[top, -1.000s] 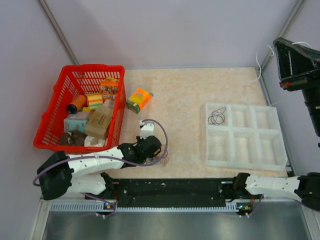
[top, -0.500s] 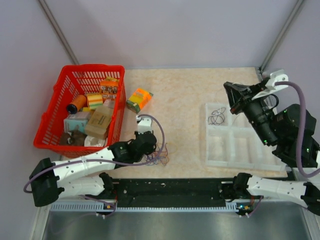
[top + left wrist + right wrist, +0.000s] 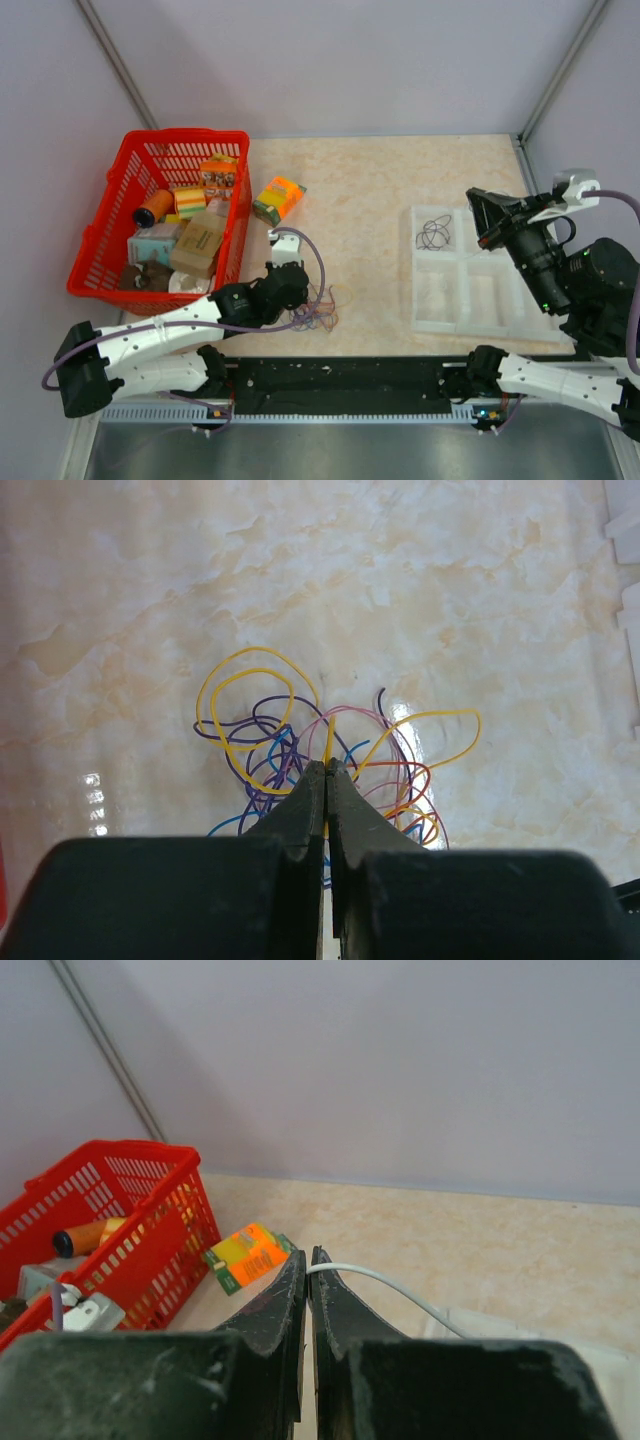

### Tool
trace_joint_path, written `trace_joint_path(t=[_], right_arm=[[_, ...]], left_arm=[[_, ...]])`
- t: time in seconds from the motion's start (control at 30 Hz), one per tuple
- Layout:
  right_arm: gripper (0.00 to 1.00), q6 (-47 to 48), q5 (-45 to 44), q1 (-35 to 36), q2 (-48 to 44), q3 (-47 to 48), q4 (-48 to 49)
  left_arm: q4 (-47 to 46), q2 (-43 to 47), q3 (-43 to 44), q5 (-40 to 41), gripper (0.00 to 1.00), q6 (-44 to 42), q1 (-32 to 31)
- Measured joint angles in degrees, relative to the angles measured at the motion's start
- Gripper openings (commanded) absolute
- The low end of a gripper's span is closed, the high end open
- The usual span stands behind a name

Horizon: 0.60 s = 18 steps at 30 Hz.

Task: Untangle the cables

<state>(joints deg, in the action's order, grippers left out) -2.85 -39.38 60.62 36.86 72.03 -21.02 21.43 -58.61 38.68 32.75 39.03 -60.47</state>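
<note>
The tangle of cables (image 3: 330,755) lies on the marbled tabletop: thin yellow, purple, blue, orange and pink loops. In the top view the tangle (image 3: 320,312) sits near the front edge. My left gripper (image 3: 327,767) is shut on a yellow cable (image 3: 240,705) at the middle of the tangle; it also shows in the top view (image 3: 306,300). My right gripper (image 3: 308,1257) is raised high above the tray (image 3: 413,275), shut on a white cable (image 3: 385,1282). In the top view the right gripper (image 3: 477,212) hangs over the tray's back right. A black cable (image 3: 433,233) lies coiled in the tray's back left compartment.
A red basket (image 3: 98,245) full of boxes and spools stands at the left. An orange and green box (image 3: 279,199) lies beside it, also in the right wrist view (image 3: 248,1254). The white tray has several compartments. Grey walls close the back and sides.
My right arm has come down from close to the camera and shifted toward the front over the tray. My left gripper has risen slightly, baring more of the tangle.
</note>
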Motion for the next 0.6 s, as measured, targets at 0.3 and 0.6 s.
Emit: trace_joint_path(t=[0.3, 0.6], right_arm=[[0.00, -10.1, -1.8, 0.0, -9.1, -12.5, -5.1], [0.00, -26.6, -3.1, 0.0, -15.1, -21.0, -18.6]], left_arm=[[1.3, 0.4, 3.1, -0.4, 0.00, -0.3, 0.0], [2.2, 2.4, 5.6, -0.6, 0.00, -1.8, 0.0]])
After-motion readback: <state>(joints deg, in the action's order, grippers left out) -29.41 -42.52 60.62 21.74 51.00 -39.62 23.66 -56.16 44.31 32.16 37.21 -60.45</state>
